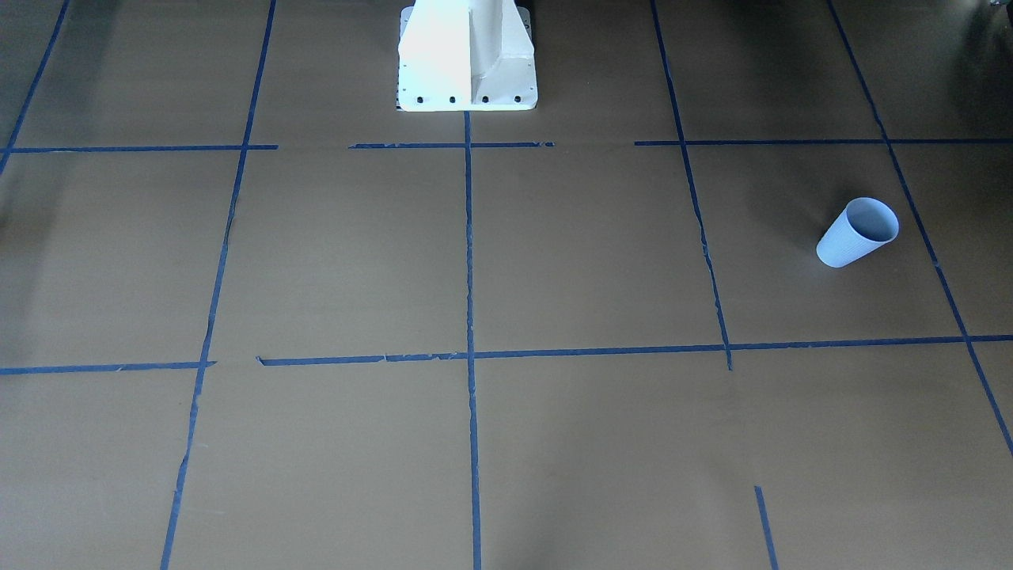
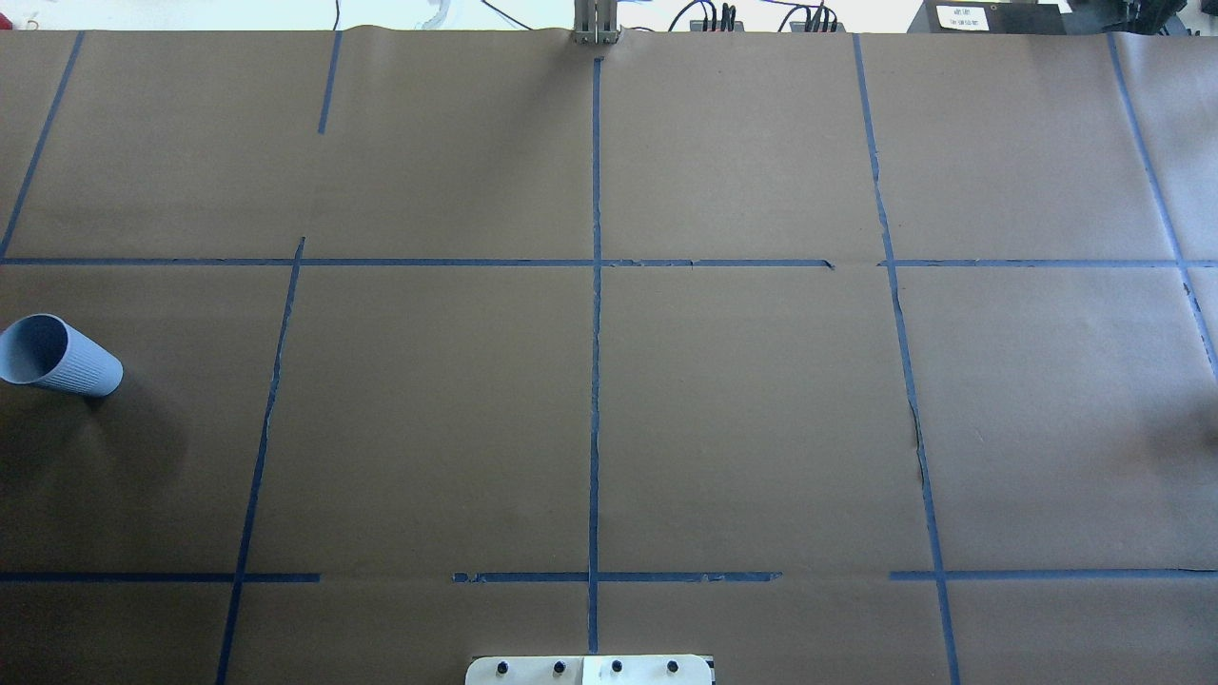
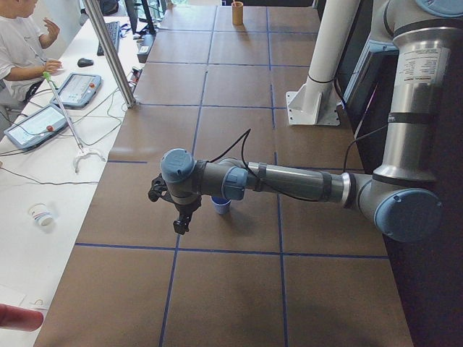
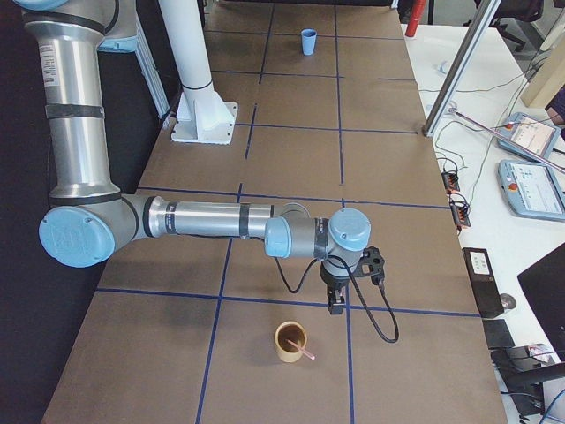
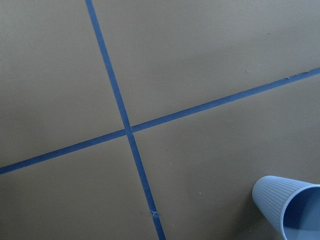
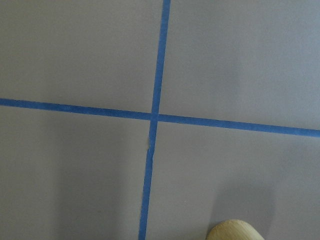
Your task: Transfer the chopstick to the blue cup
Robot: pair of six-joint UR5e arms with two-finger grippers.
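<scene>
- Chopstick: it stands slanted inside a tan cup at the robot's right end of the tabletop. Its pinkish upper end juts out over the cup's rim. It is well apart from the blue cup, which is at the opposite end.
- Blue cup: it stands upright with its mouth open upward, at the robot's left end of the tabletop. It sits inside a square marked off by blue tape lines on the brown paper covering.
- Left pincer: it points downward and hangs above the tabletop near the blue cup, at the end of a low, outstretched forearm. It shows only in the side view, so I cannot tell whether it is released or clenched. The left wrist view shows the cup's ribbed wall and rim in its lower right corner, beside a tape crossing.
- Pedestal: it is white, bolted down at the middle of the robot's edge of the tabletop, on the central tape line.
- Right pincer: it points downward above the tabletop, close beside the tan cup and not touching it. A black cable loops from the wrist. It too shows only in a side view, so I cannot tell whether it is released or clenched. The right wrist view shows the tan cup's outer wall at its bottom edge.
</scene>
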